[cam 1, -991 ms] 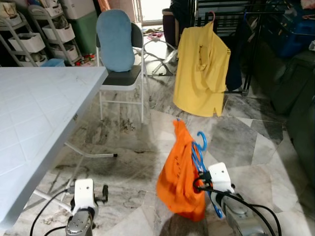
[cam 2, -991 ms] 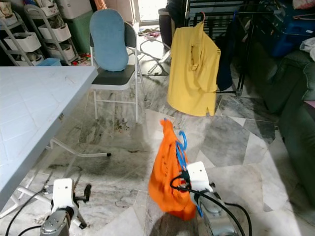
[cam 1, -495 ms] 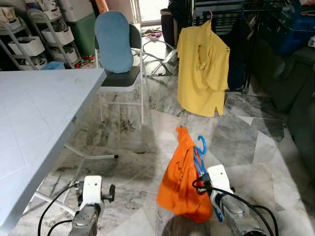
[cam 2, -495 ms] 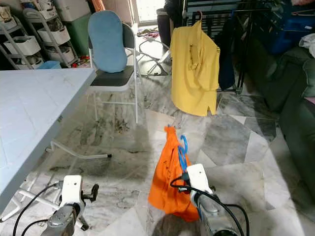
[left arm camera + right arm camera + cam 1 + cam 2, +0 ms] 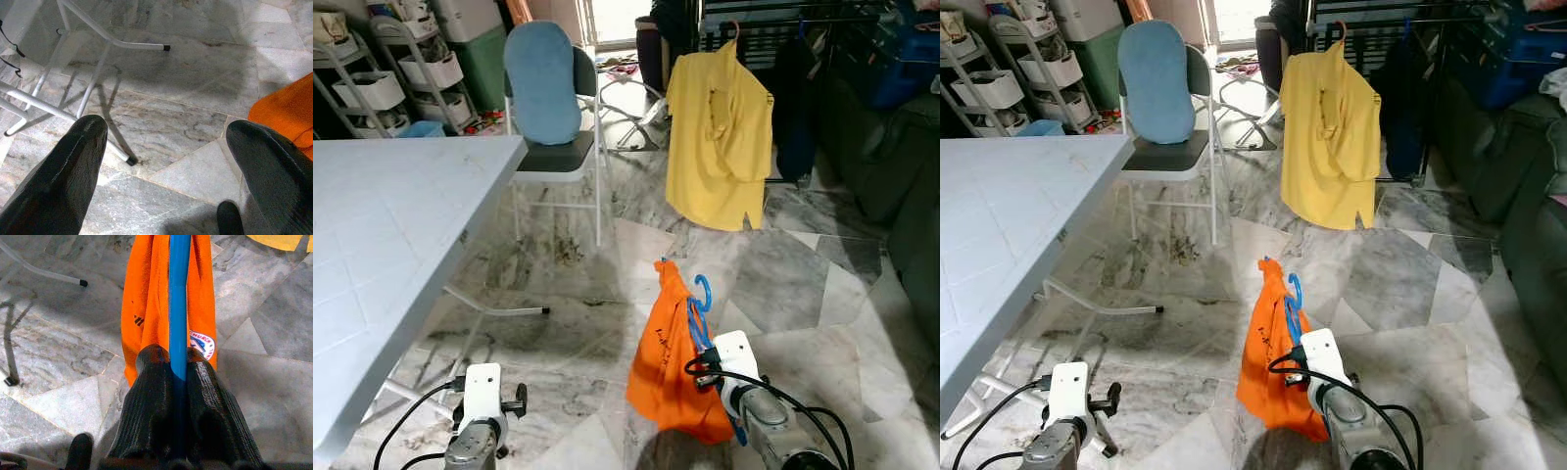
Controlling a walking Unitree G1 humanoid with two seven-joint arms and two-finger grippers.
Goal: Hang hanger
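Hanging is not yet done: the right gripper (image 5: 178, 374) is clamped on the blue plastic hanger (image 5: 179, 298) carrying an orange T-shirt (image 5: 668, 367), low above the marble floor (image 5: 783, 274), well apart from the black clothes rack (image 5: 803, 15). Left gripper (image 5: 166, 161) hangs wide, idle.

- Floor (image 5: 558, 323): grey-veined marble slabs, irregular joints, glossy.
- Bench (image 5: 382, 245): white, tiled-pattern top, white tubular legs, at left.
- Folding chair (image 5: 553, 147): white frame, dark seat, blue cushion (image 5: 543, 83) against backrest.
- Shelving racks (image 5: 382, 73): white baskets, far left.
- Clothes rack (image 5: 783, 20): dark metal; yellow shirt (image 5: 720, 137) hanging.
- Sofa (image 5: 911, 186): dark, right edge.
- Daylight from doorway (image 5: 617, 20) at rear.
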